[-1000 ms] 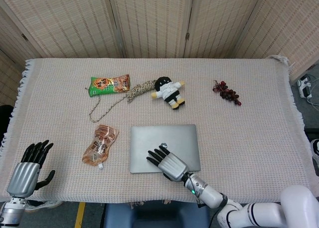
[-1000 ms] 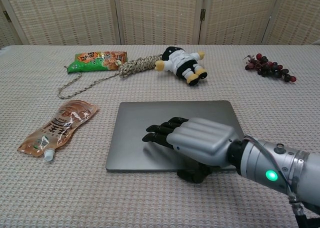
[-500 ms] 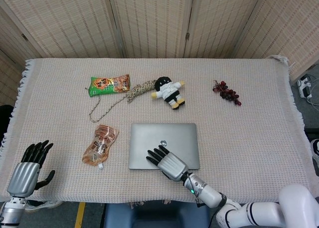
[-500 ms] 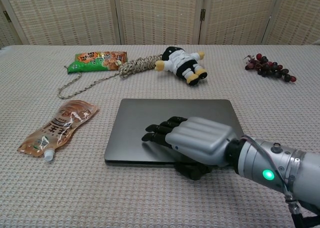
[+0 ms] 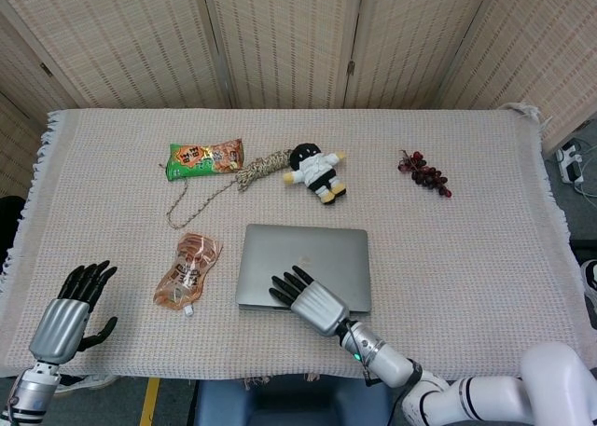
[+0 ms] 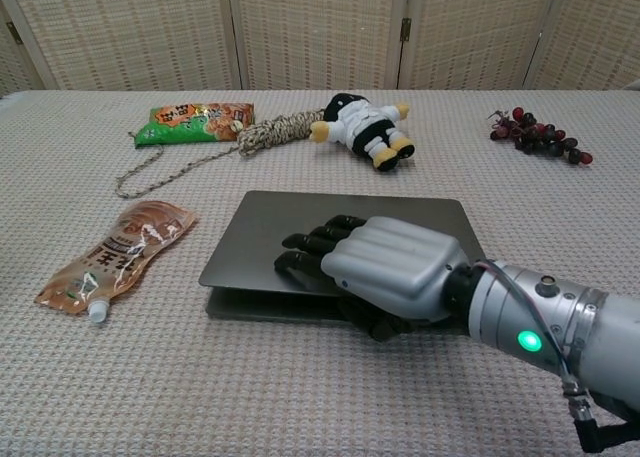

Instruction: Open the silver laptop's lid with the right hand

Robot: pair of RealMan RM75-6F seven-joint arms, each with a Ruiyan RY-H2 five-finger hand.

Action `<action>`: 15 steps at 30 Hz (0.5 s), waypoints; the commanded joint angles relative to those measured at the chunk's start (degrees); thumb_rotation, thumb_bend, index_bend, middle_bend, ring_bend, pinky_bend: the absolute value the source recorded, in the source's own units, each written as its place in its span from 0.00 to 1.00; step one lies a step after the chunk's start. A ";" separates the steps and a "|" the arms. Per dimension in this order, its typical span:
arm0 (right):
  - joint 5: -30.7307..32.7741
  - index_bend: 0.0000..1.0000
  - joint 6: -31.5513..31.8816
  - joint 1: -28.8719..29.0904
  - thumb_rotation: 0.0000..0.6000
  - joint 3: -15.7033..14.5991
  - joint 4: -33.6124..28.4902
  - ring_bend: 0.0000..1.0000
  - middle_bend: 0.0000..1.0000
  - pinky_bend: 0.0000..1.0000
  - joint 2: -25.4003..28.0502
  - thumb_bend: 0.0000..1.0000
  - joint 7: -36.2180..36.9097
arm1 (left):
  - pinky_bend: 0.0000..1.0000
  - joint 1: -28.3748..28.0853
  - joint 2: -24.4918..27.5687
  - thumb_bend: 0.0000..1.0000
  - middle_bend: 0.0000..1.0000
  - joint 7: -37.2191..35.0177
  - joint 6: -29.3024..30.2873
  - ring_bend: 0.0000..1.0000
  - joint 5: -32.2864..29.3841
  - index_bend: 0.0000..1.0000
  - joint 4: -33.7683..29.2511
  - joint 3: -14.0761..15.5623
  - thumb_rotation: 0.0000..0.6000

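While its thumb hooks underneath, the right hand (image 6: pixel 385 272) pinches the silver laptop's lid (image 6: pixel 300 239), slightly raised.

a woven cloth (image 5: pixel 485 258) covers the surface. along the far side, from left to right, lie a green snack bag (image 5: pixel 205 158), a coiled rope (image 5: pixel 264 165) with its loose end trailing toward the near left, a plush doll (image 5: pixel 315 172) just beside the coil, and, well apart at the right, a bunch of dark grapes (image 5: pixel 425 174). nearer on the left lies an orange pouch (image 5: pixel 188 269). a folding screen (image 5: pixel 280 34) stands behind.
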 commanded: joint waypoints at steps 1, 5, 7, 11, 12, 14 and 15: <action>0.57 0.00 1.09 0.53 1.00 0.92 -1.51 0.00 0.00 0.00 0.61 0.75 -2.81 | 0.00 -0.90 -0.57 0.41 0.06 -1.02 -1.02 0.01 1.17 0.04 0.58 0.70 1.00; 1.87 0.00 1.70 0.97 1.00 1.67 -2.58 0.00 0.00 0.00 0.99 0.75 -5.36 | 0.00 -2.10 -1.42 0.41 0.06 -1.03 -2.24 0.02 2.77 0.05 1.14 1.43 1.00; 2.55 0.00 1.98 1.16 1.00 1.97 -2.98 0.00 0.00 0.00 1.12 0.75 -6.32 | 0.00 -2.78 -1.90 0.41 0.06 -0.98 -2.56 0.02 3.93 0.05 1.31 1.80 1.00; 4.10 0.00 2.42 1.51 1.00 2.44 -3.58 0.00 0.00 0.00 1.34 0.75 -8.10 | 0.00 -4.22 -2.94 0.41 0.06 -1.73 -3.11 0.03 6.32 0.05 1.81 2.54 1.00; 4.56 0.00 2.58 1.62 1.00 2.58 -3.76 0.00 0.00 0.00 1.41 0.75 -8.61 | 0.00 -4.81 -3.28 0.41 0.06 -2.11 -3.48 0.04 7.06 0.05 2.00 2.78 1.00; 5.11 0.00 2.85 1.79 1.00 2.76 -3.99 0.00 0.00 0.00 1.50 0.75 -9.23 | 0.00 -5.77 -3.63 0.41 0.06 -2.43 -4.36 0.04 8.06 0.05 2.22 3.22 1.00; 5.42 0.00 3.05 1.89 1.00 2.84 -4.10 0.00 0.00 0.00 1.55 0.75 -9.64 | 0.00 -6.42 -3.83 0.41 0.06 -2.50 -5.05 0.04 8.68 0.05 2.30 3.52 1.00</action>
